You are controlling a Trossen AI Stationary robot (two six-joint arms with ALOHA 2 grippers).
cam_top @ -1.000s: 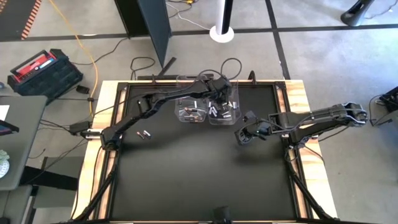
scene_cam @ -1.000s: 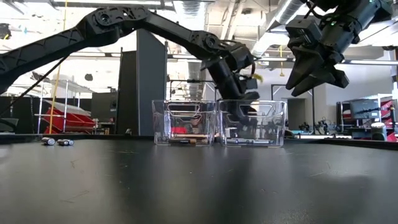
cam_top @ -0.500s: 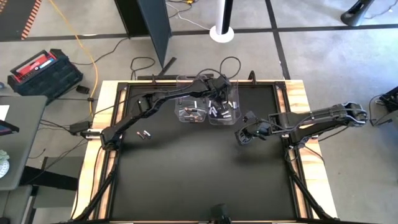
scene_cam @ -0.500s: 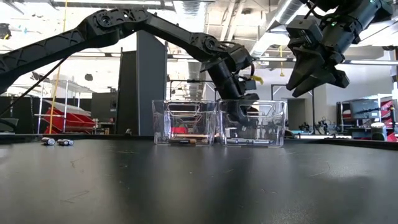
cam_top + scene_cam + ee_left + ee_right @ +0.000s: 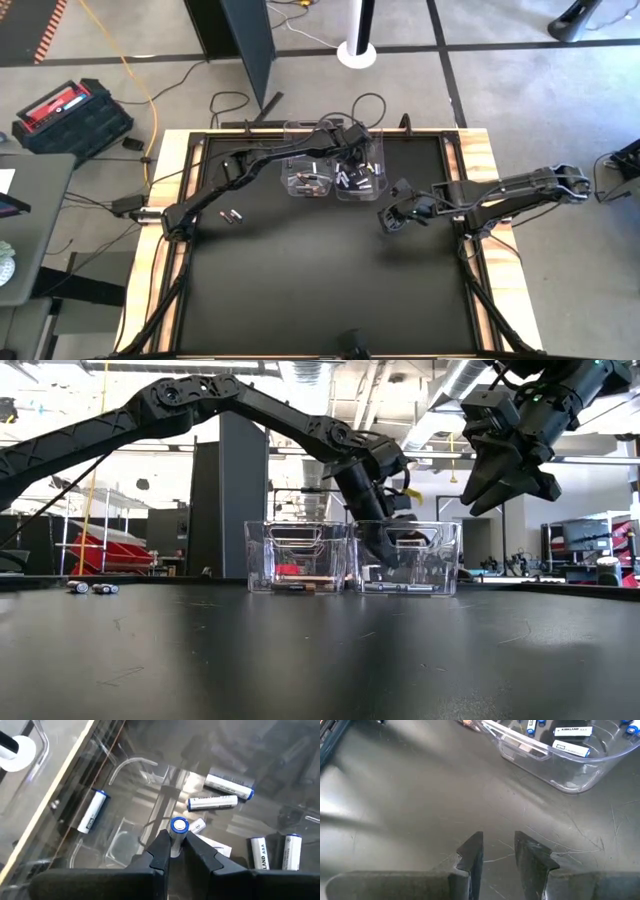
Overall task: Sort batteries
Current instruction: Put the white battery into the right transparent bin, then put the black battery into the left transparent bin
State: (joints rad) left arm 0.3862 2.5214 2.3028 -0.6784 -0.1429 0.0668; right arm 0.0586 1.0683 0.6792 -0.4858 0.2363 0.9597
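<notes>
A white battery with a blue cap (image 5: pixel 179 826) stands pinched end-up in the left gripper (image 5: pixel 173 849), low inside the right-hand clear bin (image 5: pixel 361 178) at upper centre of the high view, presumably for dropping among the other white cells (image 5: pixel 220 802) lying there. The bin's walls crowd that gripper closely. The neighbouring bin (image 5: pixel 307 179) holds darker cells. Two loose batteries (image 5: pixel 232 215) lie at centre-left on the black mat (image 5: pixel 320 290). The right gripper (image 5: pixel 498 851) hovers right of the bins, fingers parted around nothing, over open mat.
</notes>
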